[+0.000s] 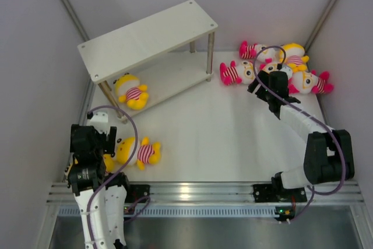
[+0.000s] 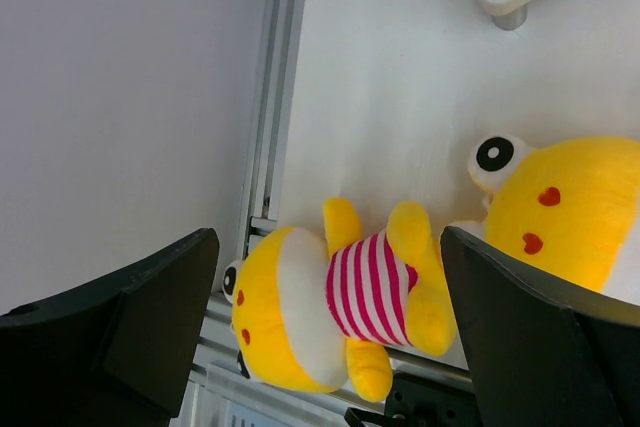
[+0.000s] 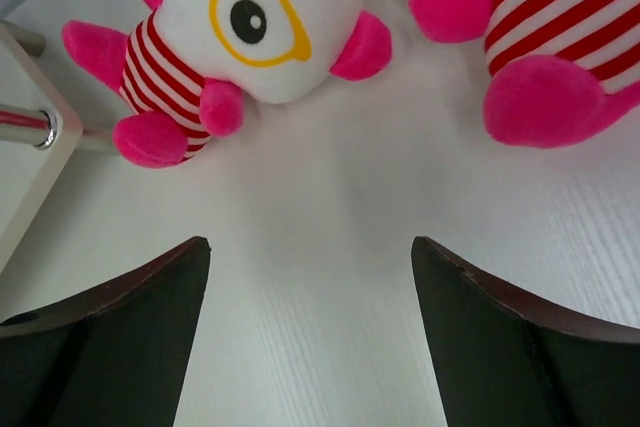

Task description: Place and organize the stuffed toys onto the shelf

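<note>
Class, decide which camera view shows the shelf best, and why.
The top external view: the whole shelf shows, both cream boards and metal legs, with one yellow doll on the lower board. The left wrist view catches only a leg's foot and board corner; the right wrist view only a leg and board edge.

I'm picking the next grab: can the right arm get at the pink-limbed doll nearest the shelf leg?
Probably yes: the right gripper hangs open over bare table, and the pink-limbed doll lies just ahead with nothing between them.
</note>
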You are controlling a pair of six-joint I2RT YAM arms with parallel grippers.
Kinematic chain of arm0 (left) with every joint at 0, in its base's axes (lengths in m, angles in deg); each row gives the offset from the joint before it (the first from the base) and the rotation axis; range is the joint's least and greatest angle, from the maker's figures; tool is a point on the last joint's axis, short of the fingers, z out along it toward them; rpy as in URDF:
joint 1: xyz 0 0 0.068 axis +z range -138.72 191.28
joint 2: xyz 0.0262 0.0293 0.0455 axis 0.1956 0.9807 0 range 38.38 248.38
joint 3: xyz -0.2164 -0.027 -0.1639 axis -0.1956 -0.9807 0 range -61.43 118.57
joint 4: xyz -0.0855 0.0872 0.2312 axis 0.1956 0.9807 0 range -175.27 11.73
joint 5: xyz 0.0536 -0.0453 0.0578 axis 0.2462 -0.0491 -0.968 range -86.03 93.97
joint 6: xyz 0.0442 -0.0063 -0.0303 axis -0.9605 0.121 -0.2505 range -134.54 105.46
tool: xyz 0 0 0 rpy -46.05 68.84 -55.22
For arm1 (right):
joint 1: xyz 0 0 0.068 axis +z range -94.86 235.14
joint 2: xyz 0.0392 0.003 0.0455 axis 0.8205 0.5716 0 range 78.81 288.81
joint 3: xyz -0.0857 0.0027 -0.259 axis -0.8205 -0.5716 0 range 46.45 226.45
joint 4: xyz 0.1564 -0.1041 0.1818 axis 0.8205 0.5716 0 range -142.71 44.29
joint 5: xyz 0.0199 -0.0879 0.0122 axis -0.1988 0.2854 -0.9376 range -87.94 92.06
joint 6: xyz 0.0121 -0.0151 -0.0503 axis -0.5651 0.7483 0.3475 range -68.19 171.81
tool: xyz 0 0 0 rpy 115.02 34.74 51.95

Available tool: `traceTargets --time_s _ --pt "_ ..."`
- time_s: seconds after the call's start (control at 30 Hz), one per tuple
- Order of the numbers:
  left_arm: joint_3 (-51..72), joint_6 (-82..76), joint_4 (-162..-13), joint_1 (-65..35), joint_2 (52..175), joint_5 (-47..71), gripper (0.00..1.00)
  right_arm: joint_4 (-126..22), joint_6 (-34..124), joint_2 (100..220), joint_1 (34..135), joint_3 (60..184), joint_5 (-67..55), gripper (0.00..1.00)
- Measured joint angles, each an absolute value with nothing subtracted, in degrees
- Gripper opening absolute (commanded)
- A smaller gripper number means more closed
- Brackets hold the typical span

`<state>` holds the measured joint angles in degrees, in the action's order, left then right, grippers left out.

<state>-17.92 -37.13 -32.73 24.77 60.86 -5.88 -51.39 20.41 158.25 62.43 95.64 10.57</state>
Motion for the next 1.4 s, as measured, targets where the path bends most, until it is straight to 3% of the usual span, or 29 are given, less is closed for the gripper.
traceTargets --time_s 0.33,0.7,1.0,1.1,1.17,1.2,1.27,1.3,1.4 --pt "-18.05 -37.17 -31.49 24.91 60.49 -5.90 0.99 -58.82 15.19 176.63 68.22 102.57 5.42 0.77" --pt "-18.40 -37.46 -31.33 24.91 60.49 -5.92 0.99 -63.39 21.53 181.31 76.31 110.50 9.42 0.72" --pt "-18.47 -38.24 -31.18 24.91 60.49 -5.94 0.99 -60.17 25.48 189.17 76.35 119.16 13.02 0.70" --pt "-18.47 -38.29 -31.20 24.91 60.49 -5.96 0.99 -58.60 27.76 191.60 76.35 121.67 13.63 0.56" --pt "-18.47 -38.33 -31.18 24.91 60.49 -6.03 0.99 -57.64 29.02 192.96 76.35 123.16 14.25 0.42" --pt "-18.47 -38.49 -31.20 24.91 60.49 -6.14 0.99 -57.27 29.72 193.39 76.35 123.53 14.60 0.23" --pt "-18.47 -38.55 -31.20 24.91 60.49 -6.31 0.99 -56.79 30.99 193.76 76.31 123.62 15.49 0.04" --pt "-18.47 -38.62 -31.20 24.93 60.51 -6.40 0.99 -56.46 31.39 193.83 76.05 123.62 16.04 0.00" --pt "-18.47 -38.73 -31.18 24.91 60.51 -6.49 0.99 -56.22 33.00 193.83 75.56 123.62 17.20 0.00"
